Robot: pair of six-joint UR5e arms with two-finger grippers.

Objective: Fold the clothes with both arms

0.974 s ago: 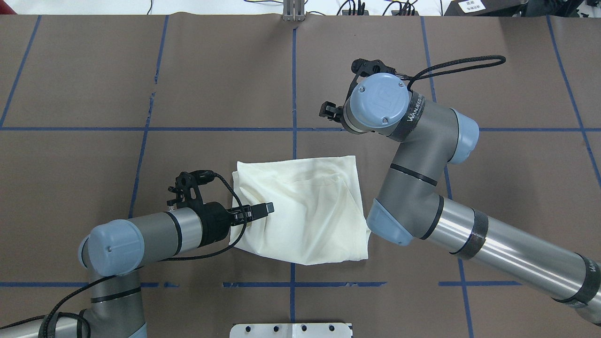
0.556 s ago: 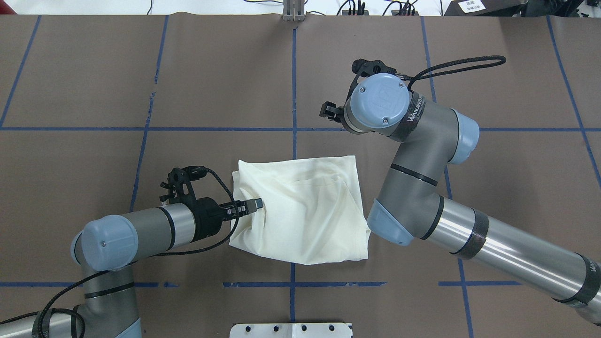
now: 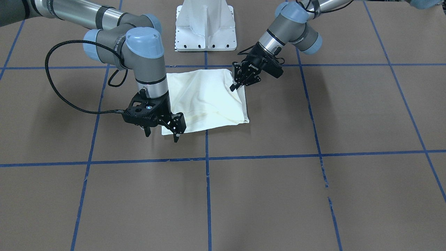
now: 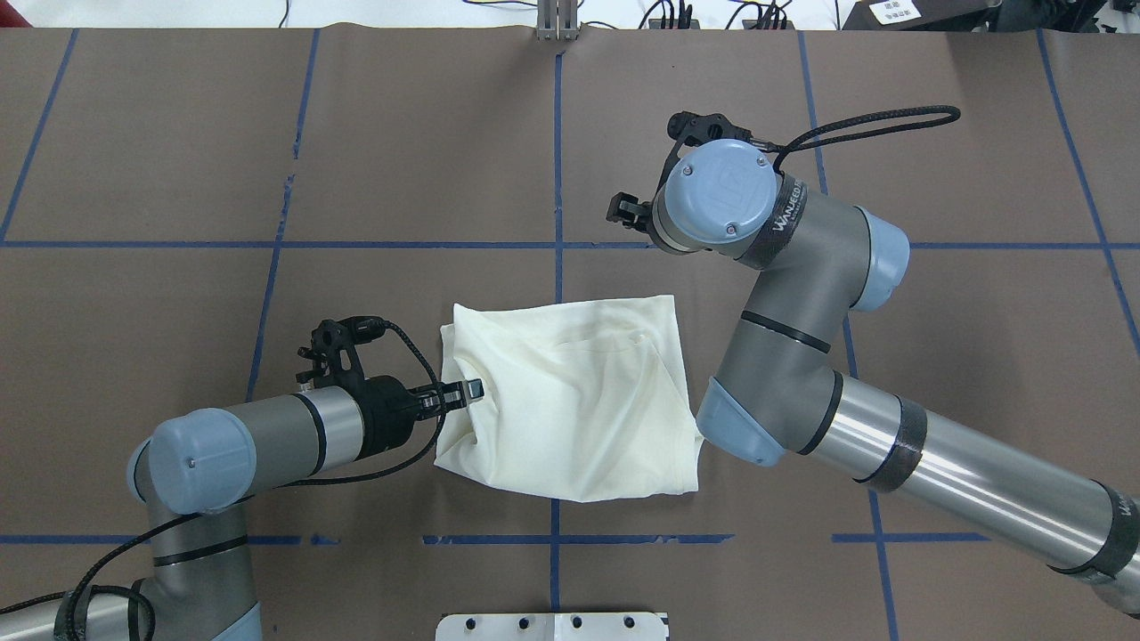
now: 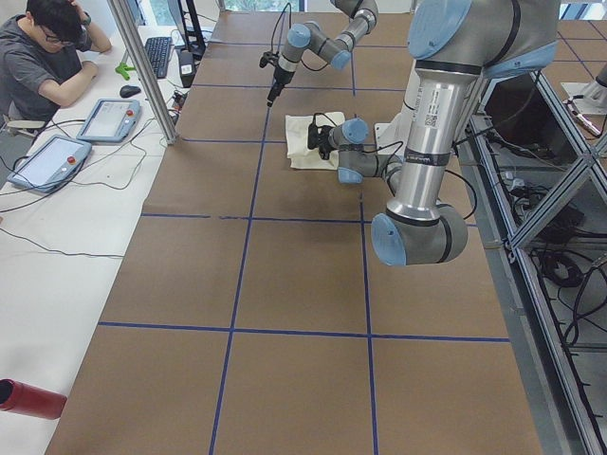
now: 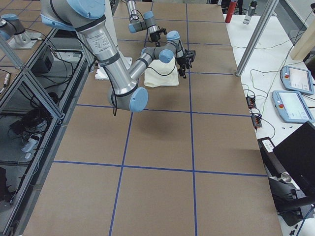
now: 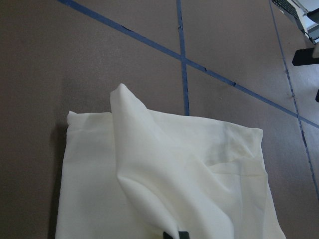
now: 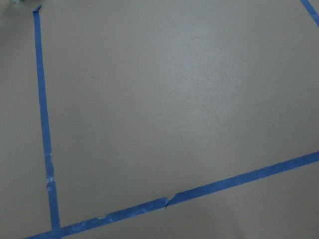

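The cream shirt (image 4: 579, 401) lies folded into a rough square, plain side up, on the brown table; it also shows in the front view as shirt (image 3: 205, 94). My left gripper (image 4: 474, 389) reaches in low over its left edge and is shut. A raised ridge of cloth (image 7: 129, 129) runs into its dark fingertips (image 7: 174, 234). From the front the same left gripper (image 3: 232, 89) points down onto that edge. My right gripper (image 3: 162, 135) hangs open just off the shirt's far right corner with nothing between its fingers. Overhead, its wrist hides most of it.
Blue tape lines (image 4: 558, 178) divide the table into squares. The white pedestal base (image 3: 205, 28) stands at the robot's edge. A metal post (image 4: 557, 22) rises at the far edge. A person (image 5: 47, 57) sits at a side desk with pendants and cables.
My left gripper has moved slightly leftward at the shirt's left edge and closed, and the nearby creases shifted with it. The right arm has not moved.
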